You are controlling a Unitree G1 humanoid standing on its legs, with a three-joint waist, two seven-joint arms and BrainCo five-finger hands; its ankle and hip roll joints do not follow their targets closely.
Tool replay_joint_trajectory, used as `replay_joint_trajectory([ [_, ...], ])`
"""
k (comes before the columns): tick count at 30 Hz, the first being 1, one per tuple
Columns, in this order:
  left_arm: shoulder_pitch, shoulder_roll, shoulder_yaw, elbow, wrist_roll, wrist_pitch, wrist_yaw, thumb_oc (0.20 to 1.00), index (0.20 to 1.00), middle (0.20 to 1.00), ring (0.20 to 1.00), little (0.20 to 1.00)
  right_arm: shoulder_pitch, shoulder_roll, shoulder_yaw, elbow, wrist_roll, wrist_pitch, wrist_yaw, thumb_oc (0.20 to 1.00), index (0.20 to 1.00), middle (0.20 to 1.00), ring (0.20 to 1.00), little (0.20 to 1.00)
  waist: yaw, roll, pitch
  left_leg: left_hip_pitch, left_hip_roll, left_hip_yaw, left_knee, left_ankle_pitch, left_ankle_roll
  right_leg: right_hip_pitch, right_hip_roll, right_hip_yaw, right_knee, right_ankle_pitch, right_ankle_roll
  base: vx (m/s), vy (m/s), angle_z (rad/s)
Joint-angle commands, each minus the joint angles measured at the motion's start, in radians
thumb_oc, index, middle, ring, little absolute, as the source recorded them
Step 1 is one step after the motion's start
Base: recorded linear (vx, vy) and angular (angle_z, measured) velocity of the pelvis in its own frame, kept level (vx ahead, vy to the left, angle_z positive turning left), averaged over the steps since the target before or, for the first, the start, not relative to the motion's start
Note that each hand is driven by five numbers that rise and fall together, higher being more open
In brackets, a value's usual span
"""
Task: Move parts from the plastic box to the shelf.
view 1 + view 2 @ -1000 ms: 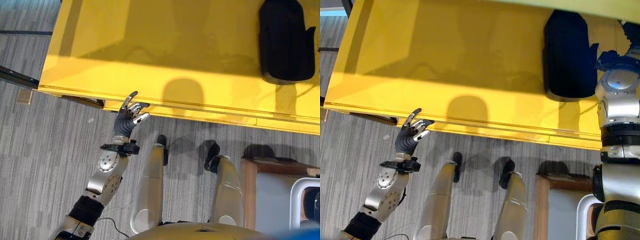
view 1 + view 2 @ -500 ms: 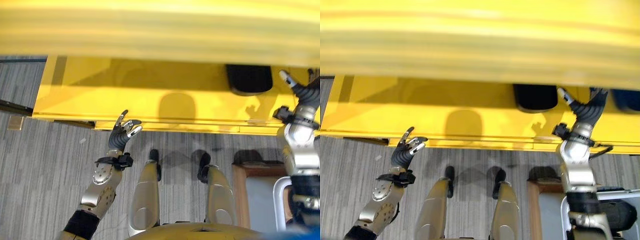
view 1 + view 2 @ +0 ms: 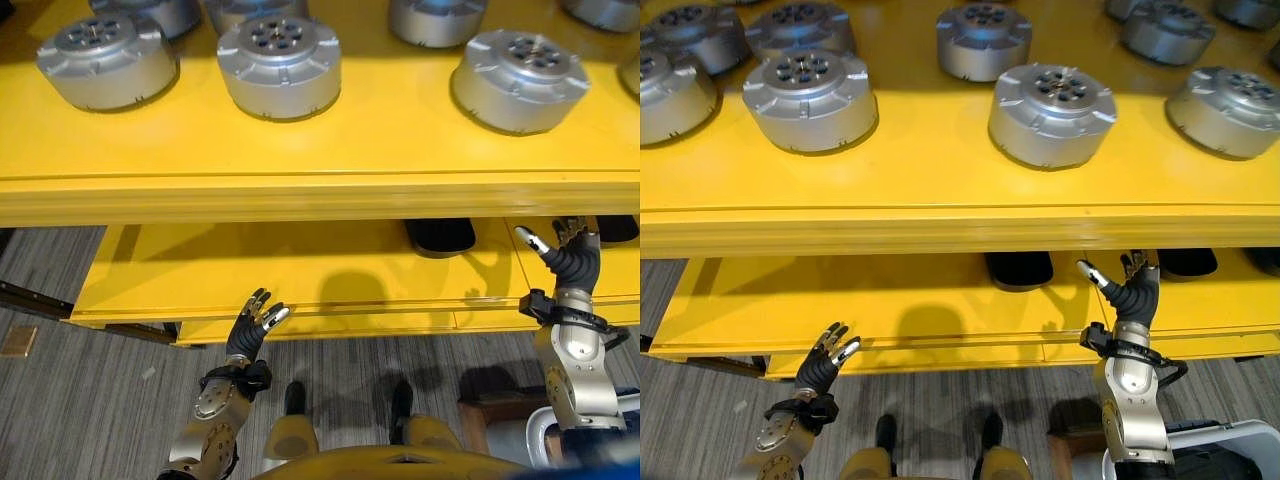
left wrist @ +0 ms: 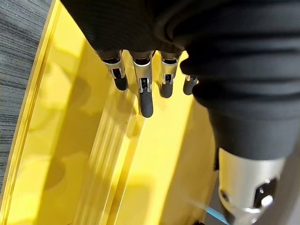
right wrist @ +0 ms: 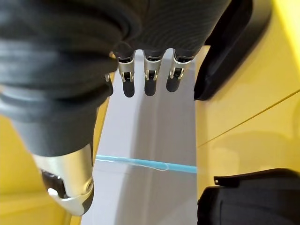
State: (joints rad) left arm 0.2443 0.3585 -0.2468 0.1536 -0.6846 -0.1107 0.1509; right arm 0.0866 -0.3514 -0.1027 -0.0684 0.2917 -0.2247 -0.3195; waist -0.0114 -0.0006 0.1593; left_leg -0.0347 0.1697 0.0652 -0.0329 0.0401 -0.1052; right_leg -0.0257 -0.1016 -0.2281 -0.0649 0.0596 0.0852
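Several round silver parts (image 3: 279, 65) stand on the top board of the yellow shelf (image 3: 320, 150). A flat black part (image 3: 441, 236) lies on the lower board (image 3: 250, 270), and a second one (image 3: 1187, 262) lies further right. My left hand (image 3: 250, 325) is raised by the lower board's front edge, open and holding nothing, with its fingers (image 4: 146, 93) straight. My right hand (image 3: 1130, 292) is up in front of the lower board between the two black parts, also open and bare. The pale plastic box (image 3: 1232, 436) shows at the bottom right corner.
The top board's thick front lip (image 3: 940, 230) overhangs the lower board just above both hands. Beside the box stands a low wooden stand (image 3: 482, 412). Grey striped carpet (image 3: 80, 400) lies in front of the shelf.
The camera has tilted up, so the top board with the silver parts has come into view. My right hand has risen in front of the lower board. Both hands stay open.
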Motion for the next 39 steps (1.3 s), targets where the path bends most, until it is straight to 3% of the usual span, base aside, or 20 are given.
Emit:
replay_joint_trajectory([
  [1,-0.173,-0.046,0.003,-0.060,0.039,-0.097,-0.084,1.000,1.000,1.000,1.000,1.000,-0.003,-0.024,-0.008,-0.058,0.013,-0.039,0.016,1.000,1.000,1.000,1.000,1.000,-0.029,0.009,-0.070,-0.056,0.082,-0.007,-0.054,0.231,-0.052,0.020,0.080,0.040,0.015,-0.056,-0.017,0.00,-0.162,-0.24],
  [8,-0.174,-0.068,-0.013,-0.036,0.049,-0.092,-0.097,1.000,1.000,1.000,1.000,1.000,0.036,-0.028,-0.025,-0.054,0.016,-0.035,0.025,1.000,1.000,1.000,1.000,1.000,-0.033,0.017,-0.051,-0.056,0.087,-0.010,0.006,0.273,-0.047,0.047,0.098,0.058,0.038,-0.078,-0.050,0.00,-0.136,-0.20],
  [11,-0.187,-0.073,-0.017,-0.023,0.052,-0.095,-0.099,1.000,1.000,1.000,1.000,1.000,0.039,-0.025,-0.035,-0.051,0.017,-0.038,0.015,1.000,1.000,1.000,1.000,1.000,-0.045,0.004,-0.043,-0.083,0.057,0.025,0.066,0.221,-0.020,0.048,0.083,0.043,0.034,-0.077,-0.053,-0.03,-0.062,0.01],
  [12,-0.188,-0.072,-0.016,-0.024,0.055,-0.096,-0.100,1.000,1.000,1.000,1.000,1.000,0.043,-0.022,-0.034,-0.049,0.019,-0.036,0.017,1.000,1.000,1.000,1.000,1.000,-0.044,-0.003,-0.042,-0.094,0.026,0.024,0.098,0.179,-0.003,0.046,0.074,0.043,0.034,-0.073,-0.052,0.00,-0.072,0.00],
  [13,-0.186,-0.068,-0.012,-0.028,0.061,-0.098,-0.096,1.000,1.000,1.000,1.000,1.000,0.037,-0.018,-0.021,-0.046,0.015,-0.035,0.019,1.000,1.000,1.000,1.000,1.000,-0.029,-0.011,-0.036,-0.101,-0.071,-0.041,0.121,0.095,0.032,0.042,0.064,0.062,0.033,-0.065,-0.047,0.05,-0.036,-0.06],
  [15,-0.167,-0.070,0.001,-0.045,0.067,-0.102,-0.090,1.000,1.000,1.000,1.000,1.000,0.024,-0.008,0.009,-0.025,0.016,-0.034,0.033,1.000,1.000,1.000,1.000,1.000,0.005,-0.008,-0.041,-0.100,-0.208,-0.163,0.110,0.030,0.072,0.033,0.074,0.102,0.029,-0.054,-0.038,0.11,-0.001,-0.33],
  [18,-0.146,-0.064,0.015,-0.071,0.072,-0.110,-0.088,1.000,1.000,1.000,1.000,1.000,-0.015,-0.004,0.048,0.010,0.014,-0.035,0.038,1.000,1.000,1.000,1.000,1.000,0.032,0.000,-0.046,-0.110,-0.304,-0.311,0.079,0.041,0.094,0.015,0.104,0.172,0.035,-0.038,-0.035,0.08,0.018,-0.93],
  [19,-0.140,-0.061,0.019,-0.078,0.071,-0.111,-0.092,1.000,1.000,1.000,1.000,1.000,-0.027,-0.007,0.060,0.015,0.018,-0.035,0.044,1.000,1.000,1.000,1.000,1.000,0.034,-0.002,-0.045,-0.115,-0.314,-0.337,0.087,0.039,0.095,0.013,0.108,0.196,0.039,-0.041,-0.032,0.06,0.042,-1.18],
  [24,-0.115,-0.061,0.019,-0.088,0.065,-0.109,-0.106,1.000,1.000,1.000,1.000,1.000,0.004,0.003,0.078,0.009,0.040,-0.022,0.079,1.000,1.000,1.000,1.000,1.000,0.011,-0.015,-0.084,-0.048,-0.282,-0.278,-0.006,0.050,0.112,0.032,0.117,0.222,0.005,-0.035,-0.027,0.11,0.083,-0.34],
  [28,-0.096,-0.057,0.023,-0.088,0.064,-0.105,-0.109,1.000,1.000,1.000,1.000,1.000,0.006,0.008,0.090,0.015,0.055,-0.015,0.095,1.000,1.000,1.000,1.000,1.000,0.012,-0.025,-0.082,-0.024,-0.278,-0.239,-0.011,0.030,0.134,0.041,0.115,0.267,0.005,-0.026,-0.017,0.07,0.097,-0.25],
  [29,-0.087,-0.054,0.025,-0.088,0.064,-0.100,-0.109,1.000,1.000,1.000,1.000,1.000,0.010,0.016,0.097,0.017,0.070,-0.006,0.106,1.000,1.000,1.000,1.000,1.000,0.009,-0.033,-0.089,-0.005,-0.271,-0.202,-0.011,0.013,0.143,0.044,0.113,0.292,0.008,-0.023,-0.010,0.06,0.089,-0.70],
  [39,-0.066,-0.047,0.035,-0.093,0.071,-0.095,-0.104,1.000,1.000,1.000,1.000,1.000,0.009,0.028,0.112,0.017,0.091,0.006,0.116,1.000,1.000,1.000,1.000,1.000,-0.012,-0.036,-0.097,0.040,-0.264,-0.097,-0.015,-0.024,0.164,0.019,0.124,0.399,0.053,-0.009,0.021,0.02,0.094,-0.47],
])
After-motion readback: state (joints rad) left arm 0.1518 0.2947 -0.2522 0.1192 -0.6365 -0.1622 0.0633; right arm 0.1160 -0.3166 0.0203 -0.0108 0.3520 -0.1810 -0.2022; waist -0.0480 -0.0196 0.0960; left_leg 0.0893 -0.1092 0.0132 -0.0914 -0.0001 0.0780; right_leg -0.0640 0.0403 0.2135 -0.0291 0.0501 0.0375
